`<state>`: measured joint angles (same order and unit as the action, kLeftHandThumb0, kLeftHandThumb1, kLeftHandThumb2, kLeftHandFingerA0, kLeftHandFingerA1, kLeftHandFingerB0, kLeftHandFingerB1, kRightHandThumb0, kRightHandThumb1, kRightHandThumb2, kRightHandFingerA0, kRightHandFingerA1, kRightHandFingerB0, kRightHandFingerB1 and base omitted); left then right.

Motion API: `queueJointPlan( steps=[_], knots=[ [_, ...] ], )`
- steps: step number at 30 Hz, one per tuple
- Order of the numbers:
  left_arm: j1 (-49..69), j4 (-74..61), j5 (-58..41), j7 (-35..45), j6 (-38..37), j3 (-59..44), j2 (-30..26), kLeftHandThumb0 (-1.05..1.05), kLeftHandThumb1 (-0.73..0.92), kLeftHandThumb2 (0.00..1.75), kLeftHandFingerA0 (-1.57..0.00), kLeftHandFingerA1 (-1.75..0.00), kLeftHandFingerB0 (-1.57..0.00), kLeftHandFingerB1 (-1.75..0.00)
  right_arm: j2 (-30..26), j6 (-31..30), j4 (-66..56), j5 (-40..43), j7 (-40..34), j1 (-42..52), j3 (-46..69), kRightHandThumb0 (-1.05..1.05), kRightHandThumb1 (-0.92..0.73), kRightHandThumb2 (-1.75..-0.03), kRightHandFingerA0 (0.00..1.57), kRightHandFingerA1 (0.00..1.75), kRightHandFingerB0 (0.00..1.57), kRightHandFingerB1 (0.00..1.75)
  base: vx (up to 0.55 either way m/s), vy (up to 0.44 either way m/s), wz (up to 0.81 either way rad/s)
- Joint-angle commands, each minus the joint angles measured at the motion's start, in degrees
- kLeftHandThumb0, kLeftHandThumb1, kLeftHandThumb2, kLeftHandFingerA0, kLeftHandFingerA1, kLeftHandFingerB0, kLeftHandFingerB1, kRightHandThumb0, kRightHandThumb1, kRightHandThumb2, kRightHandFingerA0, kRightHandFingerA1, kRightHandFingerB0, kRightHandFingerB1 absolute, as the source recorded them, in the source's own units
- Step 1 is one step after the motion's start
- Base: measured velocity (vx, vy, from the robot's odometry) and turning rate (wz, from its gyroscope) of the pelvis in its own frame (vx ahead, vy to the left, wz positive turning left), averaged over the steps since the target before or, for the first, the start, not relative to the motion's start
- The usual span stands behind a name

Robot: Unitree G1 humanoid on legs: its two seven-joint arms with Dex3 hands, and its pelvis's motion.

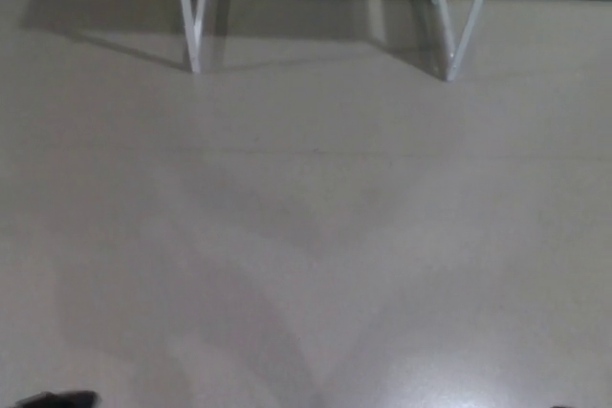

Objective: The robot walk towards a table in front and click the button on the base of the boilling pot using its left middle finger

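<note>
Head view is showing mostly bare floor [306,236]; the white table legs [191,16] and [459,26] are standing at the top edge, well ahead. The tabletop, the pot and its button are lying out of frame, so their place cannot be told beyond "on the table ahead". A dark sliver of the left hand [59,398] is showing at the bottom left corner; whether its fingers are spread or pressed together cannot be told. The right hand is barely showing. Judgement: the approach walk is under way. To do it well, the robot should be heading squarely between the two legs, stopping short of them, and raising the left arm only once the button is coming into view.
</note>
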<state>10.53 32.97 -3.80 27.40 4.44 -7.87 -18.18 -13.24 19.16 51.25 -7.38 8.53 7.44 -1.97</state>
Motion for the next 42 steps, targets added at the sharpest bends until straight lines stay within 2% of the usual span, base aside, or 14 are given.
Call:
queueJointPlan(
  steps=[1,5,6,19,28,42],
  knots=[
    [-0.20,-0.23,-0.73,0.23,0.79,-0.24,-1.17,-0.27,0.49,0.56,-0.37,-0.42,-0.31,-0.34,-0.84,1.82,0.77,-0.10,-0.10,-0.18,0.02,0.13,-0.88,-1.27,0.14,0.54,0.10,0.54,0.19,0.249,0.01],
    [-0.08,-0.45,-1.14,0.45,1.01,-0.28,-1.21,-0.25,0.50,0.56,-0.39,-0.42,-0.32,-0.35,-0.78,1.00,0.24,-0.04,-0.05,-0.06,0.01,0.13,-0.88,-1.27,0.13,0.53,0.09,0.54,0.23,0.196,-0.01],
    [-0.09,-0.28,-1.06,0.51,0.73,-0.20,-1.27,-0.25,0.50,0.56,-0.39,-0.43,-0.32,-0.35,-0.83,1.03,0.23,-0.24,-0.23,-0.05,-0.10,0.24,-0.92,-0.90,0.30,0.55,0.02,0.37,0.21,0.080,0.10],
    [0.08,-0.65,-0.52,-0.07,0.60,0.53,-1.65,-0.27,0.49,0.56,-0.39,-0.42,-0.31,-0.35,-0.83,1.42,1.39,-0.12,-0.13,-0.74,-0.18,0.24,-0.92,-0.93,0.30,0.57,0.01,0.39,0.26,-0.117,0.23],
    [0.18,-0.92,-0.38,-0.58,0.75,0.79,-1.66,-0.26,0.50,0.55,-0.38,-0.41,-0.33,-0.34,-1.01,1.64,1.89,-0.47,-0.29,-0.95,-0.62,0.24,-0.92,-0.92,0.32,0.58,0.02,0.40,0.17,-0.137,-0.04],
    [-0.36,-0.46,0.00,-1.06,0.57,1.45,-2.04,-0.26,0.50,0.56,-0.41,-0.41,-0.34,-0.35,-1.40,1.24,2.41,-1.27,-0.93,-1.71,-1.52,0.24,-0.92,-0.89,0.32,0.57,0.04,0.40,0.14,0.045,0.03]
  ],
)
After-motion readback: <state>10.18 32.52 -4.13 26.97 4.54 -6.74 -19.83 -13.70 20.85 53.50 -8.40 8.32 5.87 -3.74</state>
